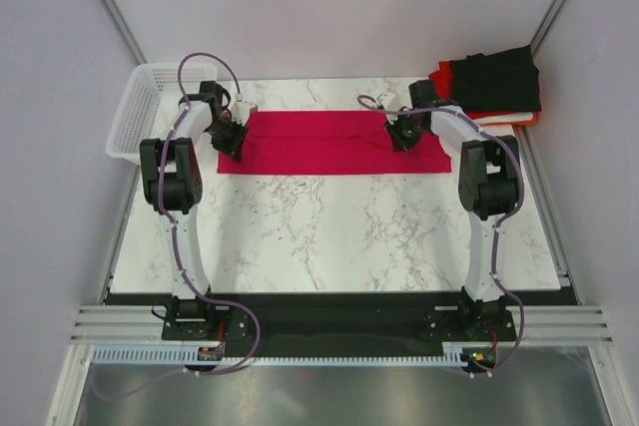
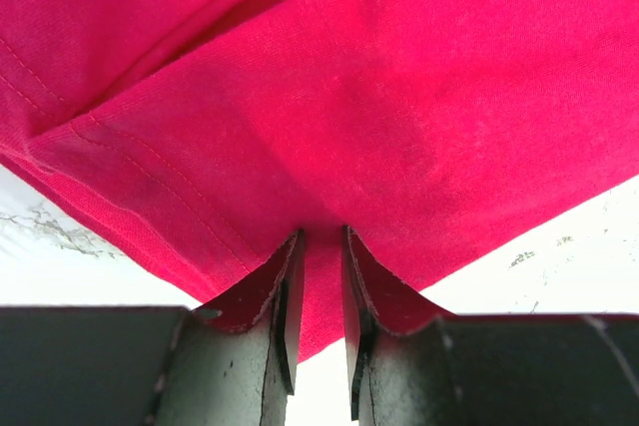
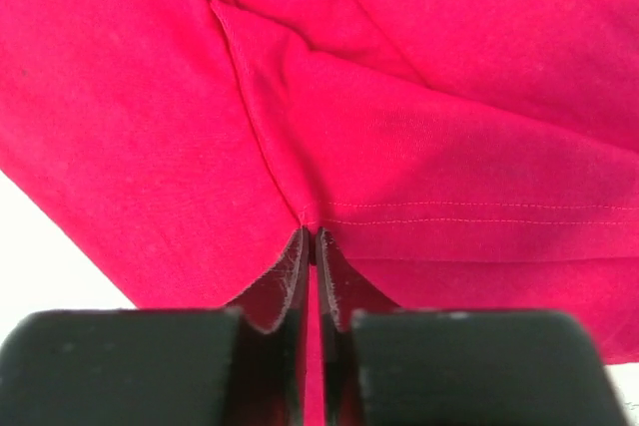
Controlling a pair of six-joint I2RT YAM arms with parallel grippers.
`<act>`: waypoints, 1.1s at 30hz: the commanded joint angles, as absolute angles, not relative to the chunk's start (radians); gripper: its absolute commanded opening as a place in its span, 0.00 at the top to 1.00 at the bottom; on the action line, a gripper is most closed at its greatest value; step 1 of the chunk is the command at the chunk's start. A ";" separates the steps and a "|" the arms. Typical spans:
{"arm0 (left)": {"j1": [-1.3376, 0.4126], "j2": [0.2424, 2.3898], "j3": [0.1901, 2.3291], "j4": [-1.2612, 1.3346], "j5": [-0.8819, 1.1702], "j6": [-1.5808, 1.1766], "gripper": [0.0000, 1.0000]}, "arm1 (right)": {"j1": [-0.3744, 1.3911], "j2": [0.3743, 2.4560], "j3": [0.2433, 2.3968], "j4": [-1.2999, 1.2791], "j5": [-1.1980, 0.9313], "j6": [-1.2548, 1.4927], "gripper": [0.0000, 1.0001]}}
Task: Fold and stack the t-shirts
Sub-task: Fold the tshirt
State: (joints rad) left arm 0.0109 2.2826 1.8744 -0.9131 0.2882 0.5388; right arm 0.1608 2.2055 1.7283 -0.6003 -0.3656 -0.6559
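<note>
The fingers of the left gripper are slightly open over the crimson t-shirt, and a strip of cloth is showing in the narrow gap between them. The fingers of the right gripper are pressing almost together on the same shirt, just below a stitched hem.

Both arms are reaching forward from the near edge of the marble table, with elbows raised and wrists tipping downward. The left gripper is over the shirt at its left end, and the right gripper is gripping a little in from its right end.

The crimson t-shirt is lying across the far half of the table as a long flat band, with overlapping layers and a seam showing in the wrist views.

In the far right corner a folded black t-shirt is sitting on top of an orange-red t-shirt. A white mesh basket is standing at the far left edge.
</note>
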 commanded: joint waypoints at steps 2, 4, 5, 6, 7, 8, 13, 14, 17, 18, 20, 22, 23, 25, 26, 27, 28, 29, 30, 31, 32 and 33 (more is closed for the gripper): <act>0.012 2.290 1.861 -0.902 0.278 0.511 0.72 | 0.169 2.194 1.786 -0.585 -0.344 -0.676 0.97; 0.012 2.289 1.858 -0.902 0.278 0.511 0.72 | 0.179 2.181 1.786 -0.562 -0.312 -0.684 0.98; 0.012 2.286 1.856 -0.902 0.276 0.512 0.72 | 0.186 2.163 1.784 -0.528 -0.275 -0.701 0.98; 0.011 2.284 1.853 -0.900 0.275 0.514 0.72 | 0.193 2.157 1.783 -0.511 -0.255 -0.712 0.98; 0.011 2.283 1.852 -0.900 0.275 0.514 0.72 | 0.210 2.152 1.787 -0.496 -0.238 -0.724 0.98; 0.012 2.280 1.850 -0.900 0.276 0.514 0.72 | 0.216 2.151 1.792 -0.467 -0.218 -0.753 0.98; 0.012 2.267 1.844 -0.900 0.279 0.514 0.72 | 0.290 2.206 1.870 -0.373 -0.074 -0.824 0.98; 0.011 2.264 1.842 -0.899 0.281 0.512 0.72 | 0.305 2.238 1.890 -0.348 -0.051 -0.834 0.98; 0.011 2.247 1.824 -0.899 0.284 0.515 0.71 | 0.356 2.267 1.922 -0.237 0.081 -0.862 0.91; 0.012 2.240 1.821 -0.900 0.284 0.517 0.71 | 0.376 2.261 1.890 -0.189 0.116 -0.862 0.79; 0.011 2.229 1.813 -0.902 0.285 0.520 0.71 | 0.388 2.220 1.847 -0.088 0.181 -0.857 0.57; 0.012 2.201 1.807 -0.902 0.290 0.529 0.71 | 0.393 2.189 1.789 -0.055 0.213 -0.845 0.56; 0.011 2.186 1.798 -0.902 0.307 0.538 0.70 | 0.394 2.156 1.772 -0.042 0.241 -0.836 0.55; 0.012 2.114 1.786 -0.900 0.342 0.558 0.69 | 0.394 2.081 1.698 -0.020 0.262 -0.810 0.55; 0.012 2.086 1.769 -0.900 0.354 0.589 0.65 | 0.393 2.051 1.668 -0.014 0.265 -0.801 0.55; 0.012 2.053 1.753 -0.900 0.373 0.619 0.62 | 0.391 2.025 1.610 -0.011 0.264 -0.792 0.54; 0.012 2.022 1.734 -0.899 0.392 0.655 0.58 | 0.393 1.976 1.586 -0.017 0.265 -0.778 0.53; 0.012 1.958 1.686 -0.900 0.397 0.751 0.50 | 0.393 1.956 1.565 -0.032 0.253 -0.750 0.53; 0.011 1.932 1.662 -0.900 0.394 0.800 0.49 | 0.391 1.938 1.534 -0.050 0.246 -0.743 0.53; 0.011 1.912 1.635 -0.902 0.373 0.848 0.48 | 0.393 1.909 1.519 -0.076 0.239 -0.732 0.53; 0.012 1.882 1.596 -0.902 0.358 0.938 0.47 | 0.391 1.898 1.503 -0.084 0.239 -0.713 0.53; -0.017 1.878 1.579 -0.903 0.338 0.980 0.47 | 0.391 1.887 1.479 -0.093 0.236 -0.707 0.53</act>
